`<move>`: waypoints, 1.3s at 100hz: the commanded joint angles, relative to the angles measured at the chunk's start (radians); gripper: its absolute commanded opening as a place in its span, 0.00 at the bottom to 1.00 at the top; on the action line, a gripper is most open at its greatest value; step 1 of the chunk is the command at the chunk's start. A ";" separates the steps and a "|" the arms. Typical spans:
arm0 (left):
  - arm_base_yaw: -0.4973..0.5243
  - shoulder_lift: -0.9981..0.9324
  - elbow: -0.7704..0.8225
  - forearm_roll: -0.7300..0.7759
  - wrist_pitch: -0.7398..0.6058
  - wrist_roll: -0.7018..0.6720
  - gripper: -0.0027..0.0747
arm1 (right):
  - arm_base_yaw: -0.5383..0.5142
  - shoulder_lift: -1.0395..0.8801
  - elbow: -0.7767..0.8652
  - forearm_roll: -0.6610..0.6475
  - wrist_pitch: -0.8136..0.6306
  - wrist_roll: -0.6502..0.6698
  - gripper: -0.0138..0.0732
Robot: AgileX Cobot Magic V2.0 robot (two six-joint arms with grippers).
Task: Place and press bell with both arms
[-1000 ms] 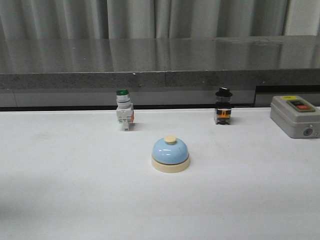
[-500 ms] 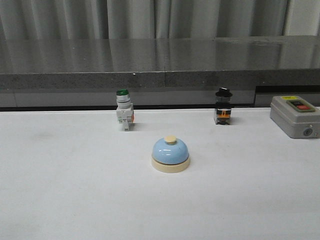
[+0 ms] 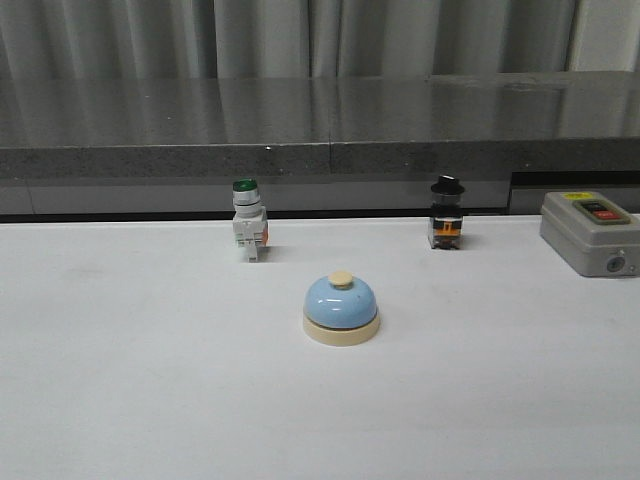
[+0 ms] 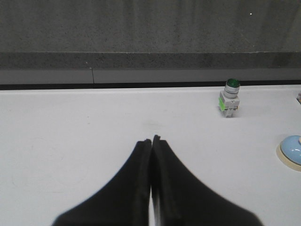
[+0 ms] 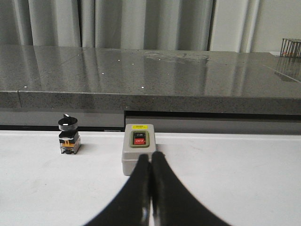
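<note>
The bell [image 3: 341, 307], a light-blue dome on a cream base with a cream button, stands upright on the white table near the middle of the front view. Its edge also shows in the left wrist view [image 4: 292, 149]. Neither arm shows in the front view. My left gripper [image 4: 151, 139] is shut and empty over bare table, well to the left of the bell. My right gripper [image 5: 150, 156] is shut and empty, its tips in front of the grey switch box [image 5: 138, 148]. The bell is out of the right wrist view.
A green-capped white push-button switch [image 3: 248, 221] stands behind the bell to the left; it also shows in the left wrist view [image 4: 229, 97]. A black-knobbed switch [image 3: 446, 214] stands behind to the right. The grey box with a red button [image 3: 590, 231] sits at the right edge. A dark stone ledge [image 3: 320, 120] runs behind the table.
</note>
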 commanded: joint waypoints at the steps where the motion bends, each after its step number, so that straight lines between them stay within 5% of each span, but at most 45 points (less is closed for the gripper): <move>1: 0.004 -0.036 0.002 0.014 -0.103 -0.009 0.01 | -0.001 -0.016 -0.015 -0.009 -0.084 -0.005 0.09; 36: 0.072 -0.131 0.255 0.051 -0.475 -0.011 0.01 | -0.001 -0.016 -0.015 -0.009 -0.084 -0.005 0.09; 75: 0.082 -0.301 0.452 0.051 -0.575 -0.015 0.01 | -0.001 -0.013 -0.015 -0.009 -0.084 -0.005 0.09; 130: 0.084 -0.301 0.450 0.039 -0.554 -0.015 0.01 | -0.001 -0.013 -0.015 -0.009 -0.084 -0.005 0.09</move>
